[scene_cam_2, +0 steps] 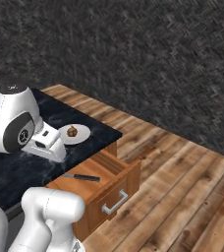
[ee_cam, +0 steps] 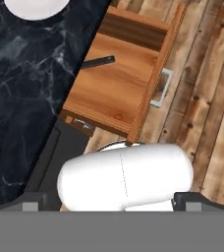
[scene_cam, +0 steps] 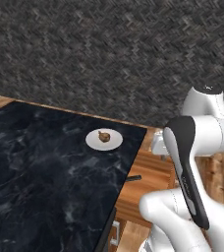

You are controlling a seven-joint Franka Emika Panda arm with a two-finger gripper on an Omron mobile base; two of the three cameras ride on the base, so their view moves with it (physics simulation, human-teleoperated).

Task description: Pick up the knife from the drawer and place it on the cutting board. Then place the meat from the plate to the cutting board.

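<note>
The drawer (scene_cam_2: 100, 173) of reddish-brown wood stands pulled out from under the black marble counter (scene_cam_2: 15, 167). Inside it lies the knife (scene_cam_2: 82, 176); its dark handle (ee_cam: 99, 61) points into the drawer and the blade runs back under the counter edge. On the counter behind the drawer sits the white plate (scene_cam: 104, 140) with the small brown meat (scene_cam: 103, 136) on it. My gripper (ee_cam: 113, 203) hangs high above the drawer and looks down on it, its fingertips (ee_cam: 31, 202) wide apart and open, holding nothing. The cutting board is out of view.
The drawer's front panel (scene_cam_2: 115, 196) carries a metal handle and juts out over the wooden floor (scene_cam_2: 182, 187). A dark herringbone wall (scene_cam: 109, 54) runs behind the counter. My own white arm link (scene_cam: 185, 162) hides part of the drawer in the left base view.
</note>
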